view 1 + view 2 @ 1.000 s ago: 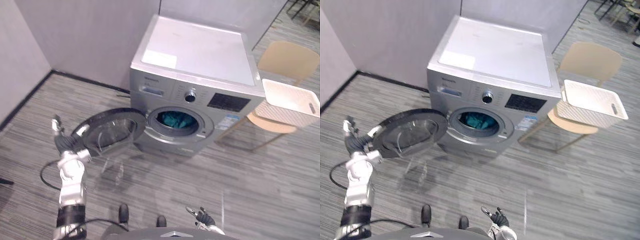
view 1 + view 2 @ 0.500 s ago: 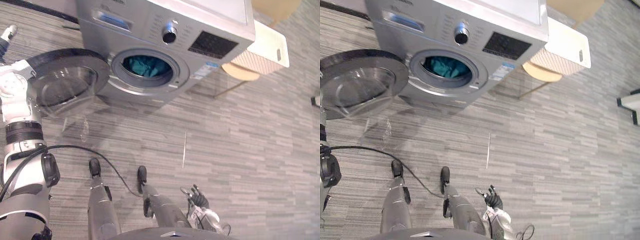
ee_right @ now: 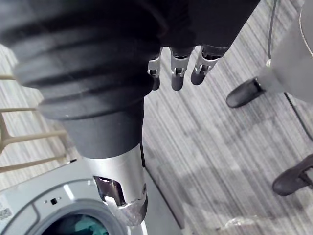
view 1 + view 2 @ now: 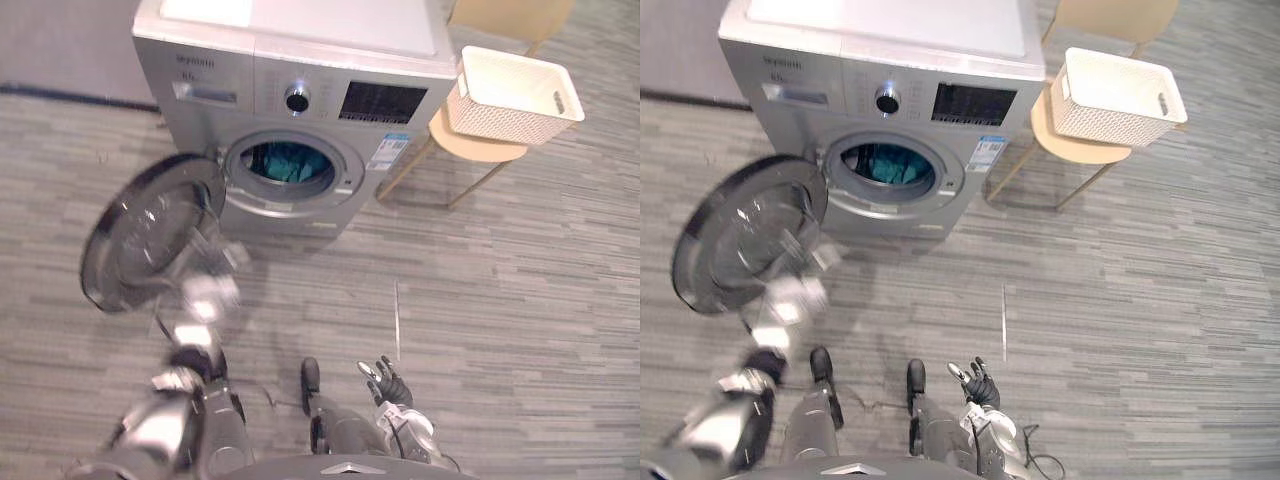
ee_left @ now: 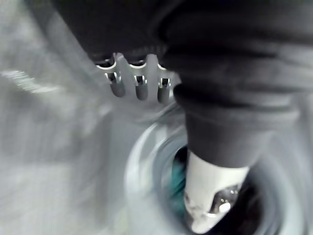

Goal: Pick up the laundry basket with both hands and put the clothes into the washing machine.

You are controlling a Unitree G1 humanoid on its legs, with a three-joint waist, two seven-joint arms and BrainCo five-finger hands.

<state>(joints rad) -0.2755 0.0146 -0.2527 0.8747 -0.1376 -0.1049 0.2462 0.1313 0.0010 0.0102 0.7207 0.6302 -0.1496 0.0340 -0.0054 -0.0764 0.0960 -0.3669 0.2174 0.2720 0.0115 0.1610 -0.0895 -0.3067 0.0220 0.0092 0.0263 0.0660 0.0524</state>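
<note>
The white basket sits on a tan chair right next to the washer. It's well ahead of both hands and off to the right of them, and neither hand is touching it. The teal clothes are in the drum, and the round door hangs wide open on the washer's left side.

The left hand is raised just in front of that open door. It's pretty smeared in the head views, so its own wrist view is the better look. There the fingers stick out in a loose row and the thumb stands apart from them, with nothing held. So the hand is basically open and empty. Right past the thumb is the drum opening with the teal clothes inside.

The right hand is low and close to the robot, over the striped grey floor and well short of the washer. Its fingers are spread and relaxed and it has hold of nothing. In its wrist view the fingers hang loose over bare floor, and beyond the thumb is the washer front with a bit of teal showing. The chair's legs are off to one side.
</note>
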